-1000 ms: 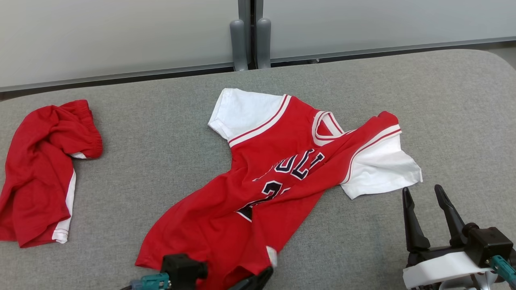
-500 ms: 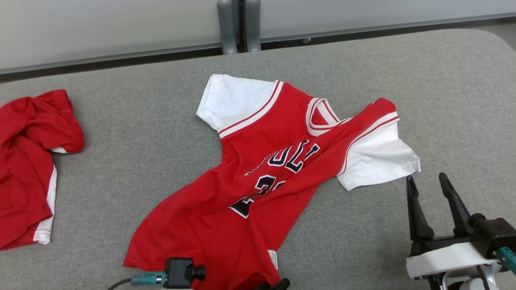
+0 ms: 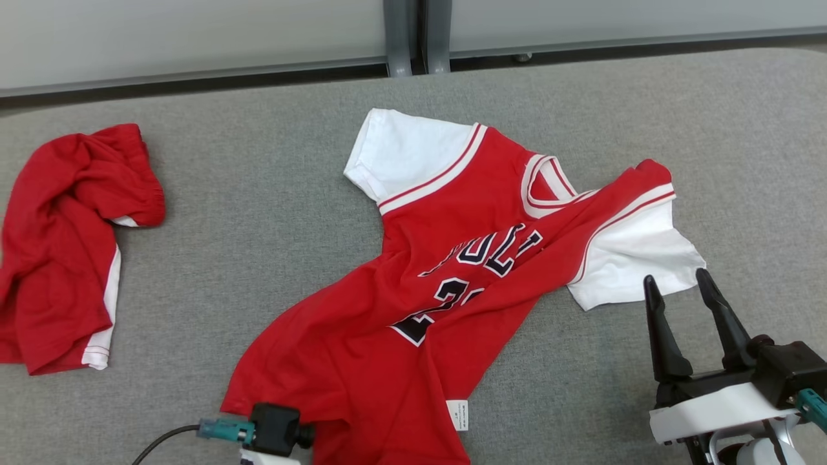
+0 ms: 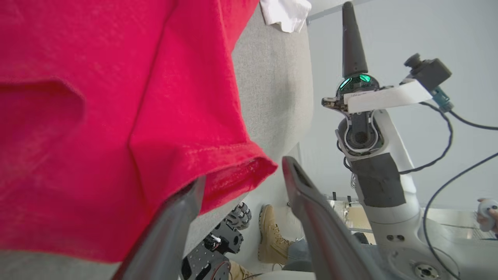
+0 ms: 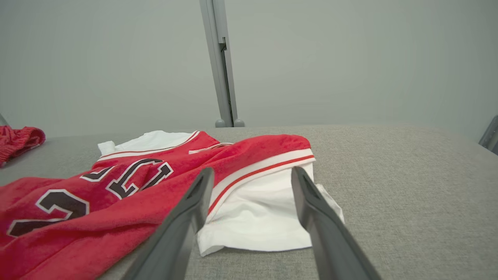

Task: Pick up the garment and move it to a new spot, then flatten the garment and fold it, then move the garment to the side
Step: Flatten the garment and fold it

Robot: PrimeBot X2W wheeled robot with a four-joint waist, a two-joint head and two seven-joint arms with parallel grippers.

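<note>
Jersey (image 3: 452,271) lies set down but twisted — flattening, folding, moving aside remain — left gripper (image 4: 243,171) and right gripper (image 3: 674,278) splayed, empty.

Right wrist (image 3: 711,413) low, jaws parted, left wrist (image 3: 274,429) at bottom edge, jaws seemingly parted

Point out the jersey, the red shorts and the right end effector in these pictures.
jersey (image 3: 452,294), head view, on the number print at its middle.
red shorts (image 3: 58,258), head view, on the crumpled red middle.
right end effector (image 3: 674,276), head view, midway between its two fingertips.
</note>
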